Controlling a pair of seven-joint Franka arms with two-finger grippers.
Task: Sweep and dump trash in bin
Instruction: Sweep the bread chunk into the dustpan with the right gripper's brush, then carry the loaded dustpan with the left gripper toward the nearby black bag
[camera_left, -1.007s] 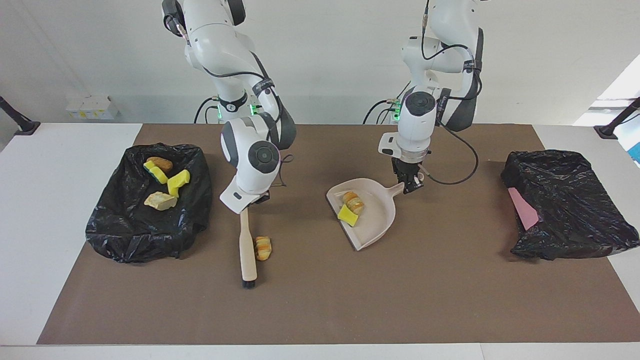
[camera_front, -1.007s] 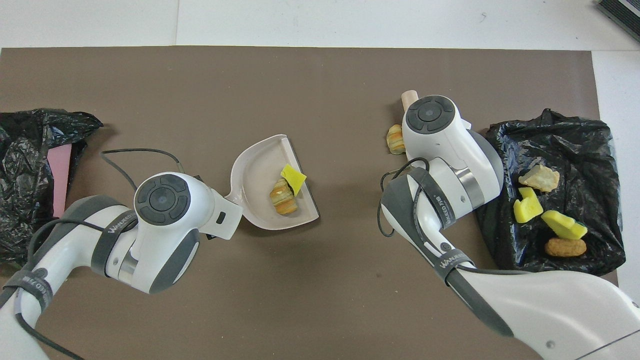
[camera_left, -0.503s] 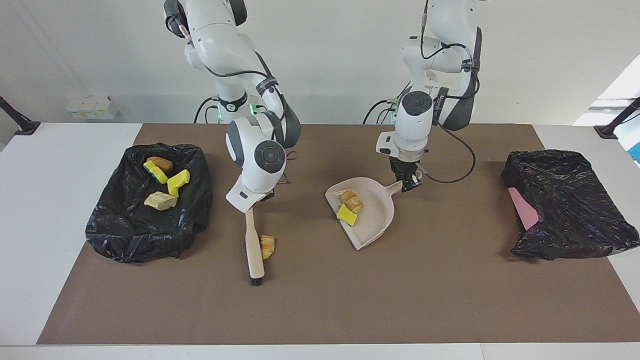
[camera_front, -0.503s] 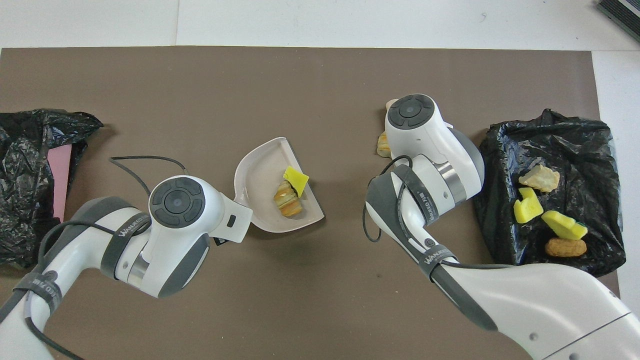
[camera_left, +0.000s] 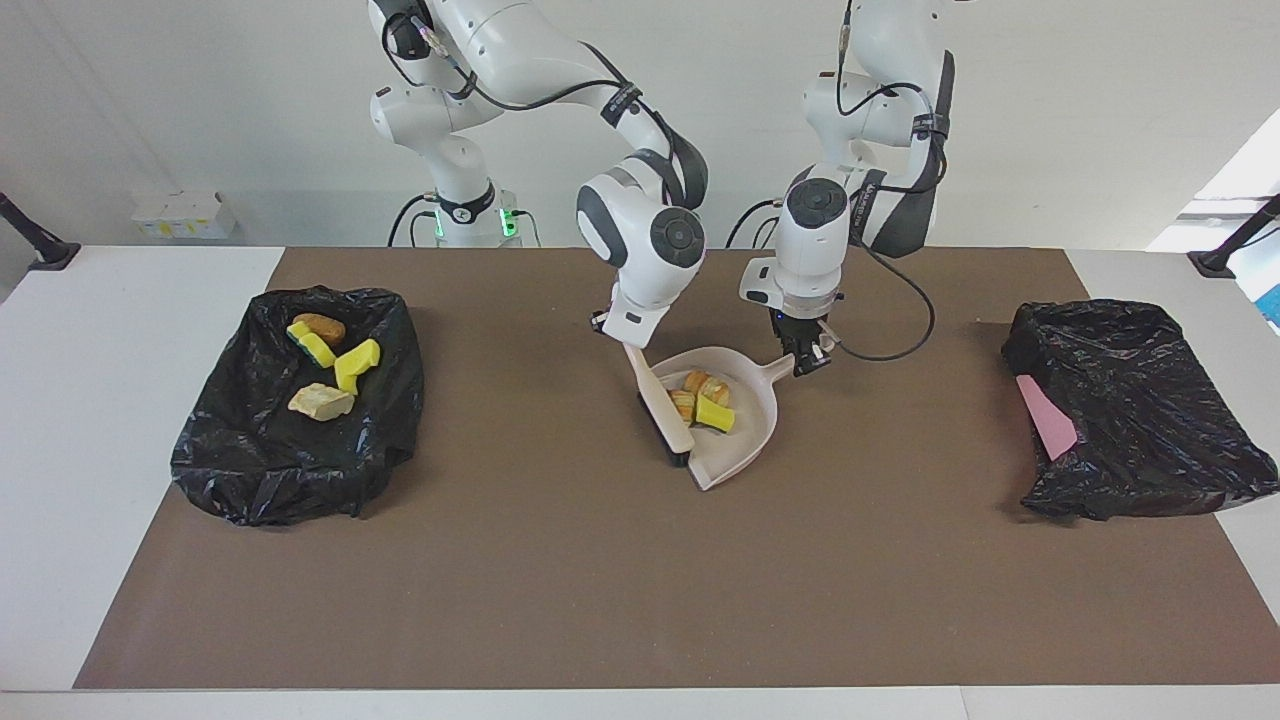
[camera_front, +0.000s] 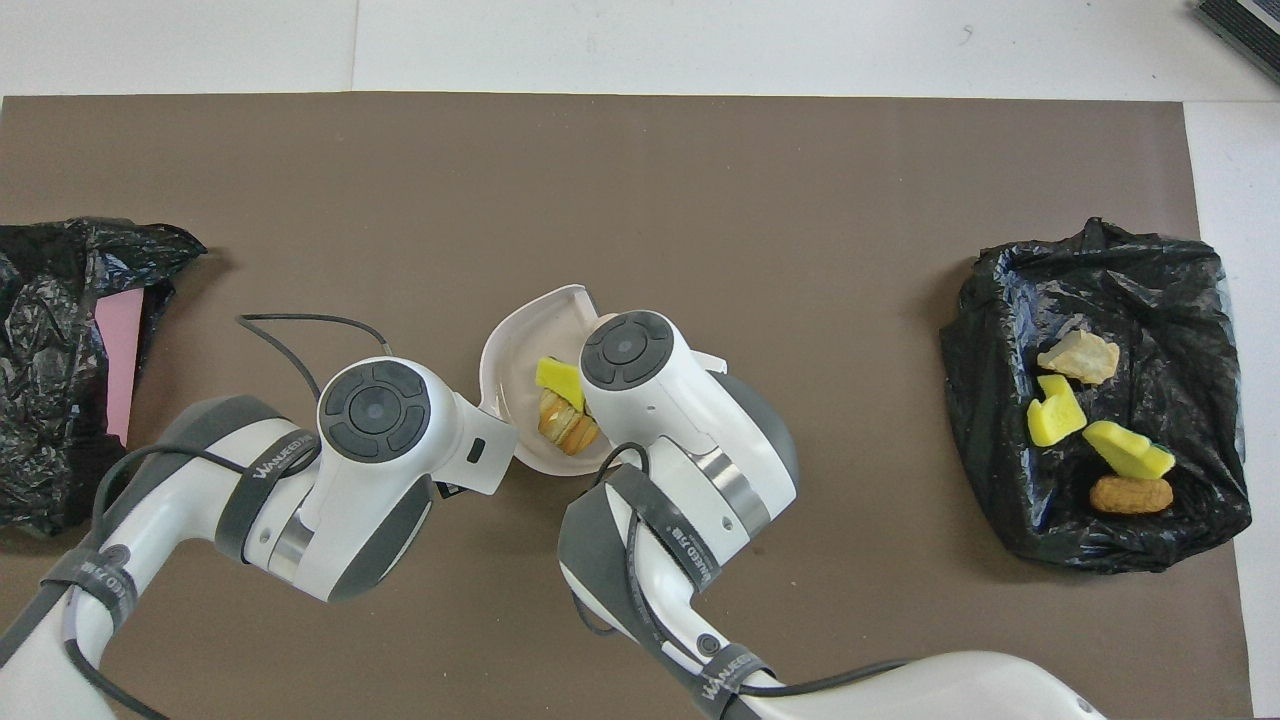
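Brown mat (camera_left: 600, 600) lies bare around our mid-table dustpan (camera_left: 752, 432). Left gripper (camera_left: 808, 362) clamps its handle; right gripper (camera_left: 628, 338) clamps the brush (camera_left: 662, 412), slanting away from us along the pan's open edge. Trash (camera_left: 702, 398) sits inside.

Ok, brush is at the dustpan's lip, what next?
Probably lift the brush clear, then the left gripper carries the dustpan to the bin: three scraps sit in the pan, none shows on the mat.
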